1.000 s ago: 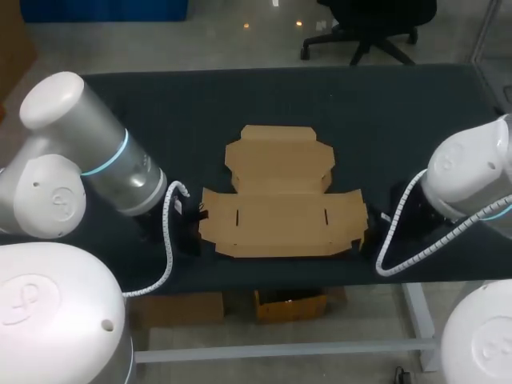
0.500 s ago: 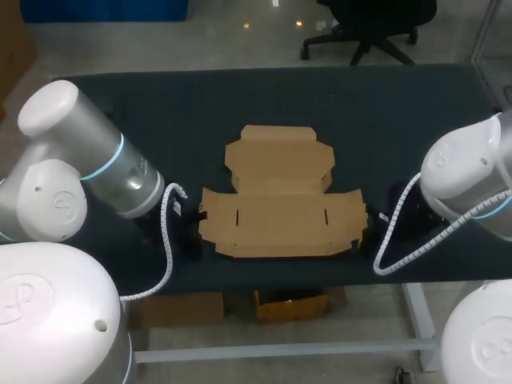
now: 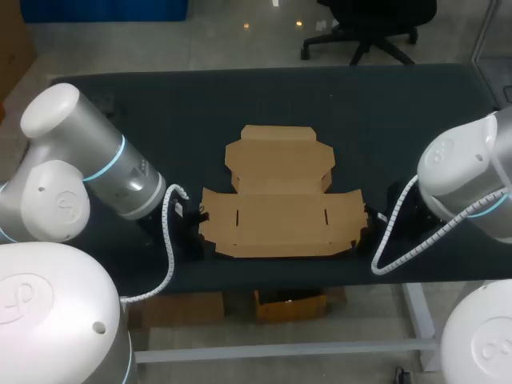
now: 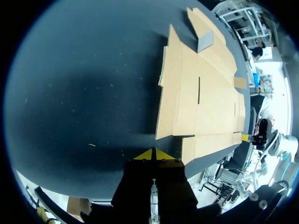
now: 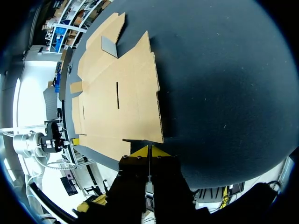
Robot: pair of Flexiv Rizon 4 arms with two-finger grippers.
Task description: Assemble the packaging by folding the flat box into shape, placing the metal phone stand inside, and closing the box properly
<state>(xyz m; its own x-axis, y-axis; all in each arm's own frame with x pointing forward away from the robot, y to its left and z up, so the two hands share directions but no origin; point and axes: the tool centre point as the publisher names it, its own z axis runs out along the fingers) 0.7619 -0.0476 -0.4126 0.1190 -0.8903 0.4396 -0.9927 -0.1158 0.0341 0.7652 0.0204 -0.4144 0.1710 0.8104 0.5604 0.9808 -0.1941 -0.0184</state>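
The flat brown cardboard box [image 3: 280, 204] lies unfolded near the table's front edge. My left gripper [image 3: 194, 228] sits low at the box's left front corner, my right gripper [image 3: 370, 228] at its right front corner. In the left wrist view the yellow tips [image 4: 153, 154] are shut together, empty, just short of the cardboard's [image 4: 201, 93] near edge. The right wrist view shows the same: shut tips [image 5: 149, 150] almost touching the cardboard's [image 5: 117, 98] edge. No metal phone stand shows in any view.
The dark table [image 3: 160, 120] stretches bare behind and to both sides of the box. Its front edge runs close under both grippers. The box's back flap [image 3: 276, 160] lies flat toward the table's middle.
Both arms have shifted slightly, the right one a little toward the box. The box has not moved and both grippers stay shut.
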